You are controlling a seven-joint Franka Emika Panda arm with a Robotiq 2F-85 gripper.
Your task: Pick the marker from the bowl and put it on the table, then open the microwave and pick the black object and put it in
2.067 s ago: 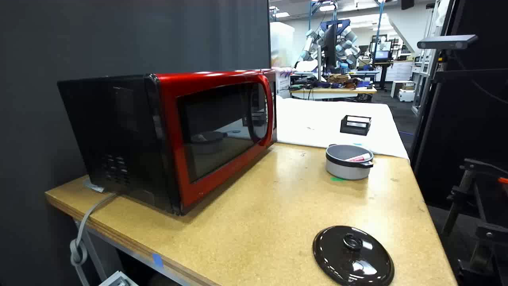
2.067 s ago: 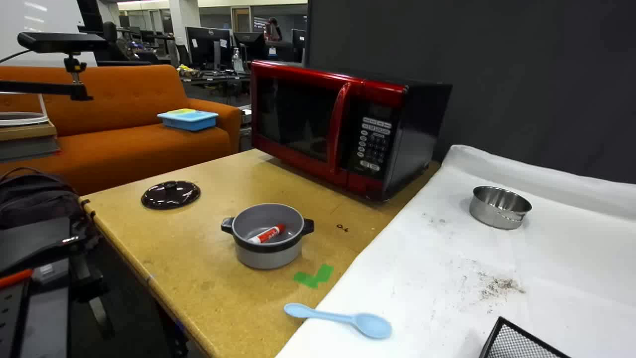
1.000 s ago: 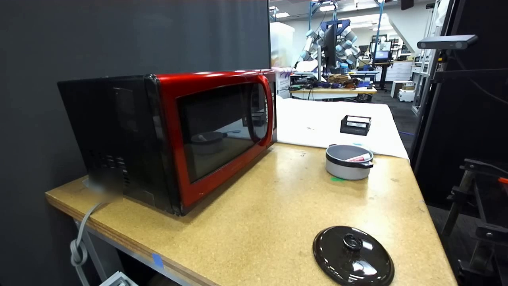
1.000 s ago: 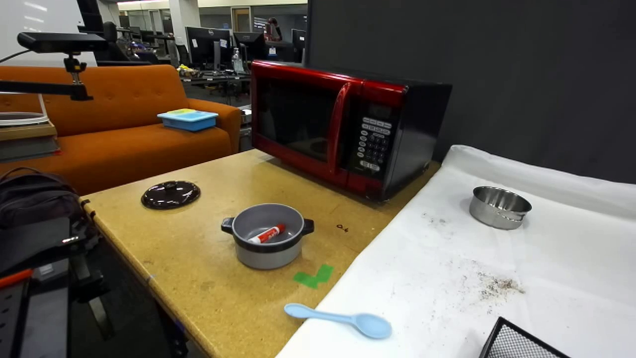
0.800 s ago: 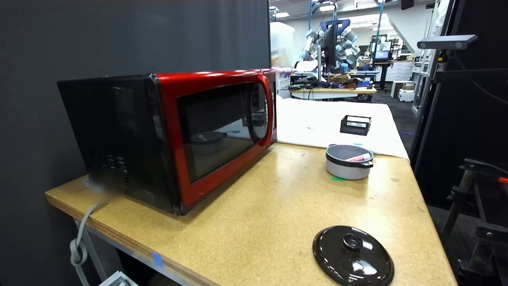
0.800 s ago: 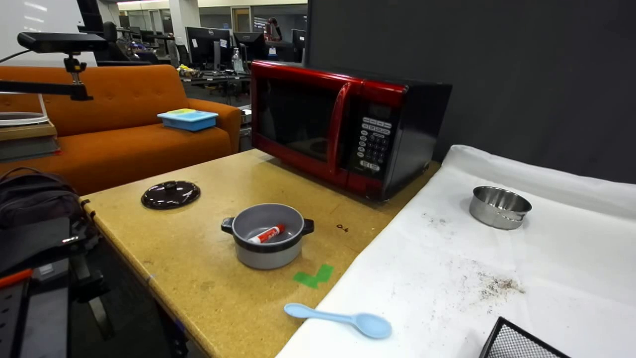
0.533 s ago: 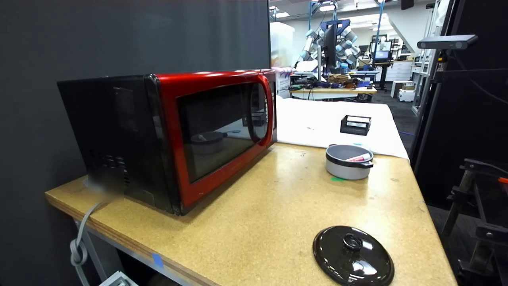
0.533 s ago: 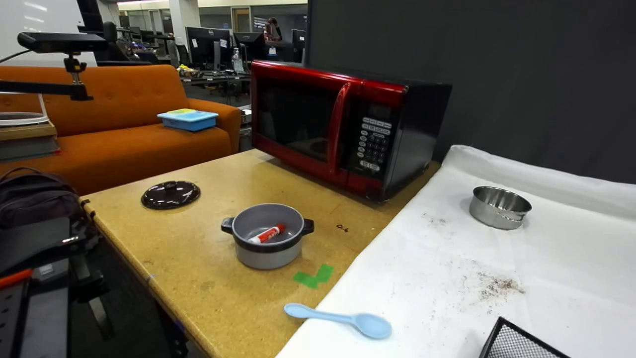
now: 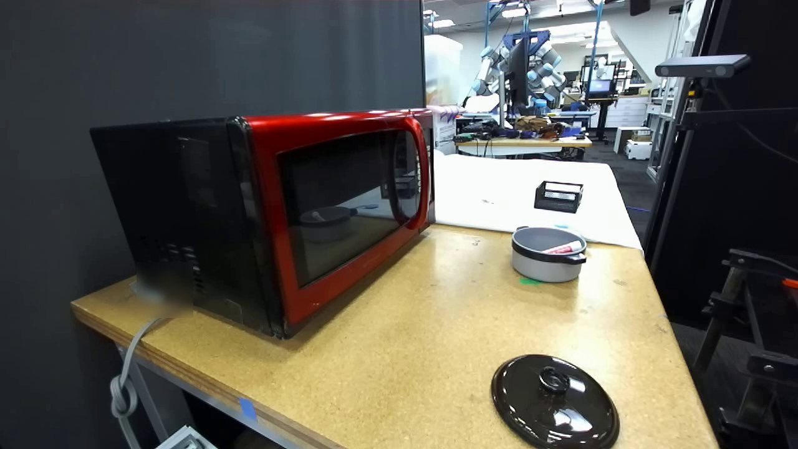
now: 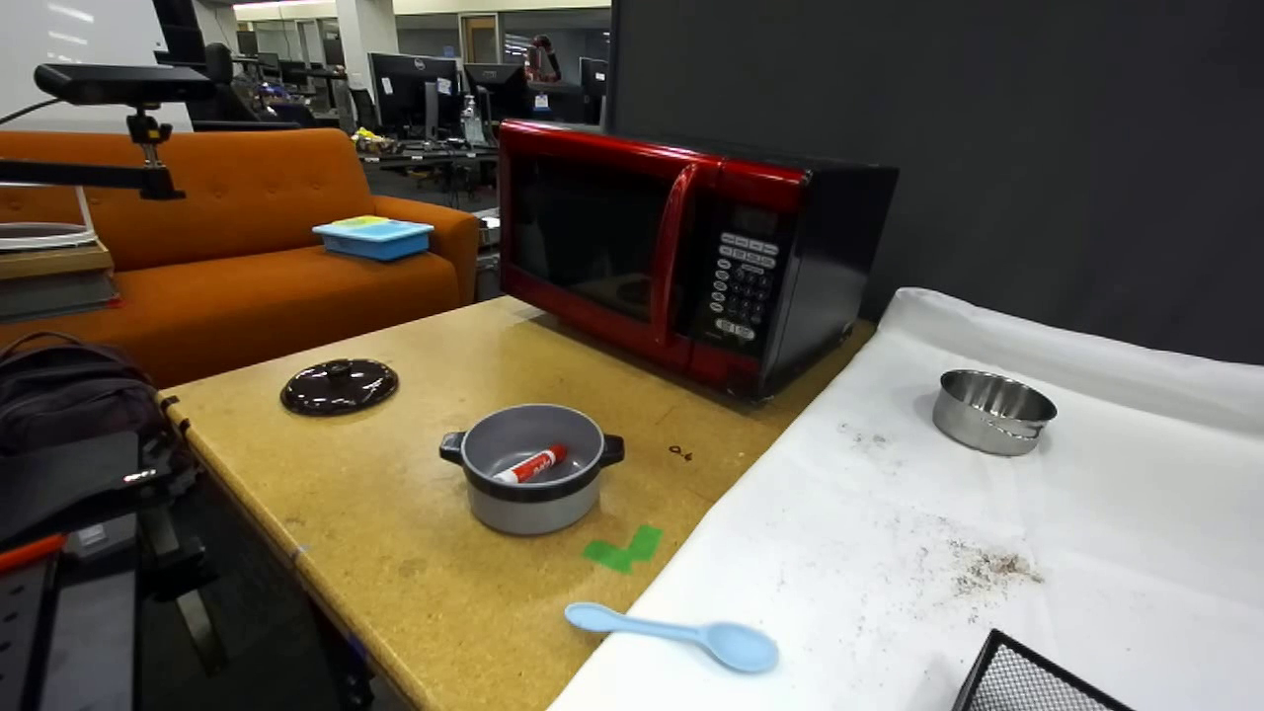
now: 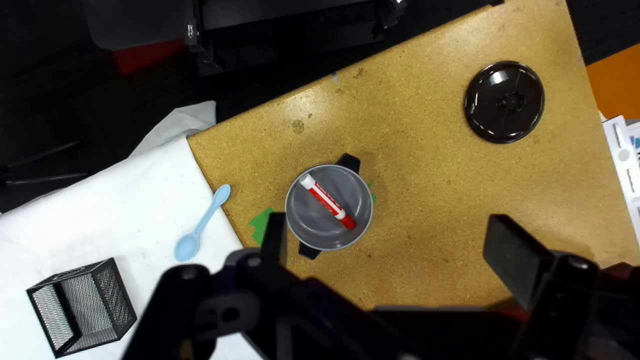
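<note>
The grey bowl (image 11: 305, 220) with black handles stands on the tan table (image 11: 425, 165). A red-and-white marker (image 11: 325, 198) leans inside it, its red cap low; both exterior views show the marker (image 10: 531, 464) there too. My gripper (image 11: 387, 225) is open, nothing between its fingers, with the bowl below and beside its left finger in the wrist view. It is outside both exterior views. The red microwave (image 10: 592, 227) has its door closed, handle (image 10: 673, 252) facing the table. The black object (image 11: 117, 295), a mesh box, rests on white sheeting, also seen in an exterior view (image 9: 558, 204).
A glossy black lid (image 9: 555, 399) lies flat on the table near its edge. On the white sheet (image 10: 839, 592) are a steel pan (image 10: 992, 420) and part of a light-blue spoon (image 10: 741, 647), whose handle reaches the wood. Green tape (image 10: 624, 549) marks the table beside the bowl.
</note>
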